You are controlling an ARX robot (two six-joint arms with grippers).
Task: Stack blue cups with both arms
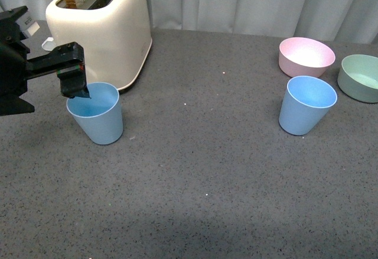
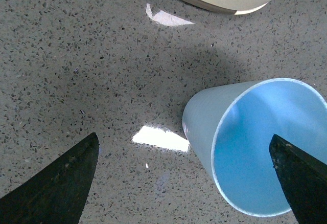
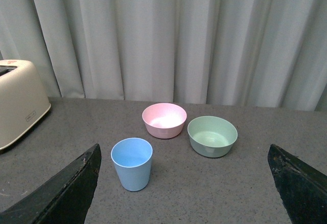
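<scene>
My left gripper [image 2: 184, 141] is spread wide, 1 finger dipped inside the left blue cup [image 1: 94, 120] next to the toaster [image 1: 100, 31] and 1 outside its wall, so I reckon closing off-centre could tip or shove it instead of pinching it. Right gripper [image 3: 183, 152] is open and empty, well back from the other blue cup [image 1: 307, 106]. Count: 2 blue cups, 1 pink bowl [image 1: 306, 57], 1 green bowl [image 1: 360, 77], 1 toaster.

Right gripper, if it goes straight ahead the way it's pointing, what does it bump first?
Probably the blue cup, though depth is hard to judge. The open right gripper faces it, slightly off-centre, with only table before it. The pink bowl and green bowl sit farther back.
</scene>
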